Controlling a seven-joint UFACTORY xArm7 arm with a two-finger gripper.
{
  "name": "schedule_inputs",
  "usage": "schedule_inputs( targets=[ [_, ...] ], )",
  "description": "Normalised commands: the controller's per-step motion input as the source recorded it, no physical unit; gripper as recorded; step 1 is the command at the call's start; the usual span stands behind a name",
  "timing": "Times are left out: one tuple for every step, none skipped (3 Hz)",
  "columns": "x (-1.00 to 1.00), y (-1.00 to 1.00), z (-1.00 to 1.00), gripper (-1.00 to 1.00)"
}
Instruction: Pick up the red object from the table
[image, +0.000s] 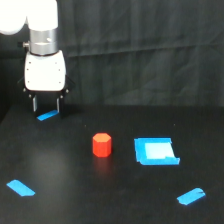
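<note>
While upright, red object (102, 144) sits apart — hand (46, 105) empty.

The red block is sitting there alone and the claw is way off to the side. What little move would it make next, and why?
Probably a sideways shift toward the exterior view's right and nearer the camera. The gripper hangs open over a blue tape strip, well away from the red object, so it should get above it before lowering.

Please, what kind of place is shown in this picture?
Probably a robot test bench in a lab. A white arm with its gripper hangs over a matte black table marked with blue tape strips, a black cloth backdrop hangs behind, and only small props lie there, like the red object.
</note>
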Motion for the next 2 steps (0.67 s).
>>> schedule_inputs(
  targets=[
    [0.64,-0.46,-0.15,1.0],
    [0.65,-0.48,-0.15,1.0]
  ],
)
